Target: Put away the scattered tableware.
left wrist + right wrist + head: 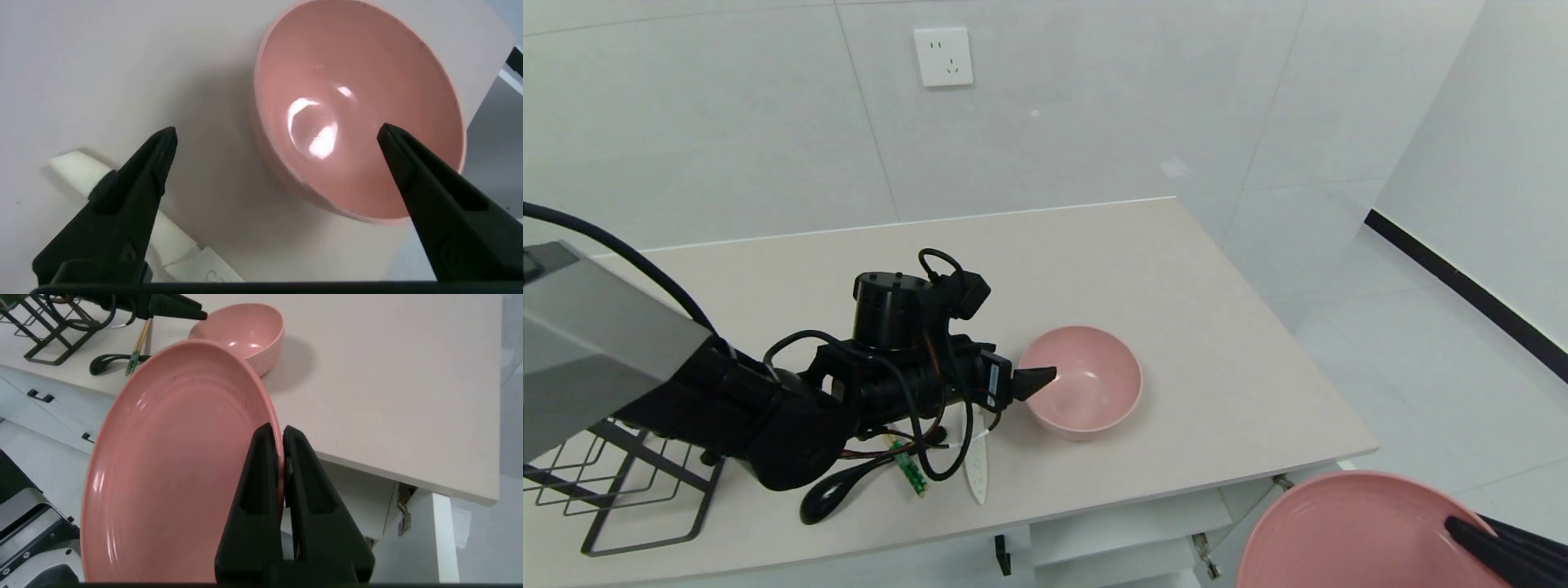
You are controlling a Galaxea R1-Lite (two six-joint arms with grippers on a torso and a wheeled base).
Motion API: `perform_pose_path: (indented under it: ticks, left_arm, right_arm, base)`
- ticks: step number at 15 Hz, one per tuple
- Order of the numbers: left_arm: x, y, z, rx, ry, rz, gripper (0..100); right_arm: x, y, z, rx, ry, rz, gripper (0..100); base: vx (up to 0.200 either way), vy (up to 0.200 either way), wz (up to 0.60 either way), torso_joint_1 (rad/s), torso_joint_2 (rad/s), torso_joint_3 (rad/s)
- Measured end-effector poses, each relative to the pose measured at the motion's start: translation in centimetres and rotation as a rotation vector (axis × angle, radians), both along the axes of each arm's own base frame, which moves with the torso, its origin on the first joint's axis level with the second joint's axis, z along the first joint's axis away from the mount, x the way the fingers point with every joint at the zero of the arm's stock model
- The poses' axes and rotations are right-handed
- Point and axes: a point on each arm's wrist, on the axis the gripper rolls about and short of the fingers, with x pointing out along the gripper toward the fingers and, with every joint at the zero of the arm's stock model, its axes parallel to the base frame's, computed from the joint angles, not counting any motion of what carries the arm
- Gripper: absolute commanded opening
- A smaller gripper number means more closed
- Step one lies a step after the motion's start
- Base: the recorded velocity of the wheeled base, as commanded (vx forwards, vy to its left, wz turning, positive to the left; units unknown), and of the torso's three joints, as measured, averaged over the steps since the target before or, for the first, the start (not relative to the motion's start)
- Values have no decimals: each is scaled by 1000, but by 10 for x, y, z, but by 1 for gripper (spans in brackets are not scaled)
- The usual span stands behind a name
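Near the front right part of the pale countertop [1217,343], a pink bowl [1082,380] is sitting upright. The left gripper [1037,380] is hovering at the bowl's left rim with its fingers spread wide and gripping nothing. In the left wrist view the left gripper [274,147] is straddling that rim: one finger is lying over the inside of the bowl [359,106] and the other is hanging outside it, over bare counter. Whether either finger is touching the bowl is not clear.

A white knife [974,465] is lying flat just beside the bowl, under the left arm, with chopsticks [908,467] and a black spoon [829,494] next to it toward the front edge. A black wire rack [613,482] is standing at the far left of the counter, well apart from the bowl.

Off the counter's front right corner, the right gripper [282,453] is clamping the rim of a pink plate [180,457]. It is holding the plate tilted in the air, beside the white cabinet front [384,498] and clear of the counter. The head view is showing the same plate [1347,531] low at the right.
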Motion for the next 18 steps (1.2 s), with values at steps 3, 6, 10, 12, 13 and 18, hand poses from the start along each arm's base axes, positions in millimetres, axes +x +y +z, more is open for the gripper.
perform_pose_path:
  ticks: [3,6,10,12,13,18]
  left_arm:
    - [13,-13,-4,-1,1,-9,100]
    - [21,-17,-16,22,39,-8,100]
    - [29,-24,-24,28,49,-9,0]
    - [28,-25,-32,54,87,-7,0]
    - [27,-24,-34,64,101,-8,0]
    - [23,-24,-29,59,92,-12,0]
  right_arm:
    - [0,0,0,0,-1,-1,0]
    - [0,0,0,0,-1,-2,0]
    - [0,0,0,1,-5,-6,0]
    - [0,0,1,1,-7,-6,0]
    - [0,0,1,0,-9,-7,0]
    - [0,-1,1,0,-12,-7,0]
  base:
    - [0,0,0,0,0,0]
    - [0,0,0,0,0,0]
    - [0,0,0,0,0,0]
    - [0,0,0,0,0,0]
    - [0,0,0,0,0,0]
    - [0,0,0,0,0,0]
